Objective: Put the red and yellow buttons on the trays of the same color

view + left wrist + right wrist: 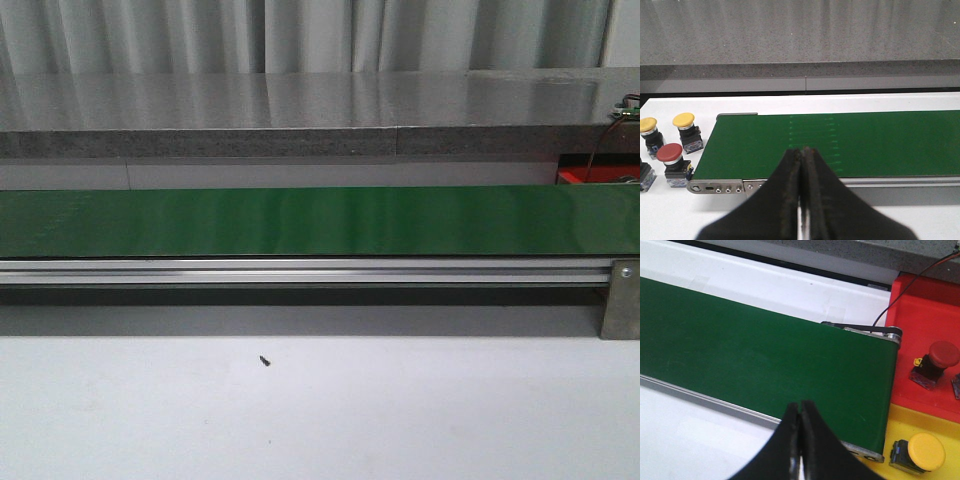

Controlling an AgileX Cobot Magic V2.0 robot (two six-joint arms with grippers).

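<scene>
In the left wrist view, two yellow buttons [683, 120] [648, 125] and a red button [670, 153] stand on the white table beside the end of the green belt [840, 142]. My left gripper [802, 150] hangs over the belt's near edge, shut and empty. In the right wrist view, a red button [944, 354] sits on the red tray [920, 310] and a yellow button [926, 451] sits on the yellow tray [905, 422]. My right gripper [800, 404] is shut, empty, over the belt's near edge [715, 402]. Neither gripper shows in the front view.
The green conveyor belt [320, 220] runs across the front view with an aluminium rail [300, 270] along its near side. Part of another dark button body [645, 175] shows at the left wrist view's edge. A black-and-red wire [910, 285] crosses over the red tray.
</scene>
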